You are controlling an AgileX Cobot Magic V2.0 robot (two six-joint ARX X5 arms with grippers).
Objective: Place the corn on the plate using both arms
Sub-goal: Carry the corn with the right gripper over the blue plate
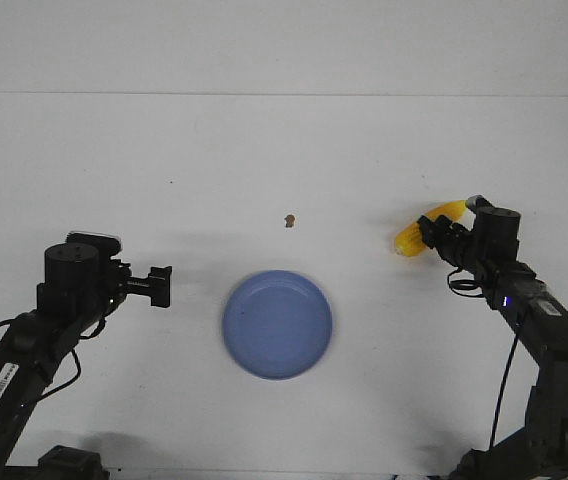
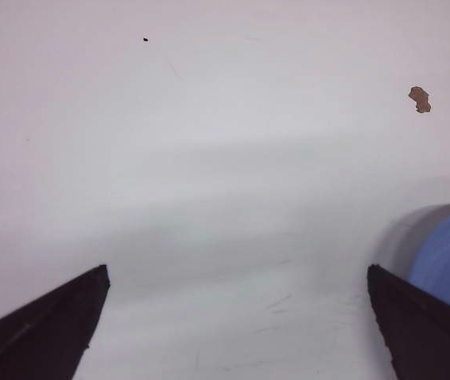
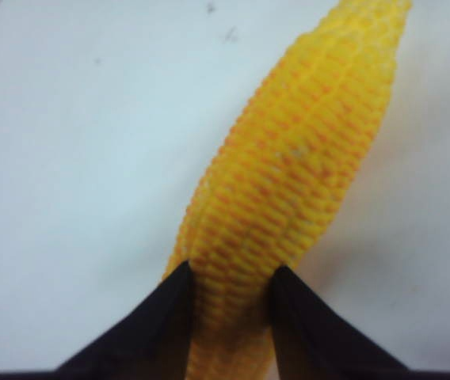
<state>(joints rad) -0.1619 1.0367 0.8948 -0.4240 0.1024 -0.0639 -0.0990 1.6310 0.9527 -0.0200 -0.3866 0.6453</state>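
Where legible, no writing: corn [image 3: 288,182].

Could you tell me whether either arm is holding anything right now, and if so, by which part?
The right gripper holds the corn, its jaws closed on the cob's sides partway along it. The left gripper is open and holds nothing.

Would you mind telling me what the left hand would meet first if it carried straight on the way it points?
Probably the plate: the open left hand points right, toward the plate's upper rim. Its wrist camera shows bare table ahead, the plate off to one side, so it might pass just behind.
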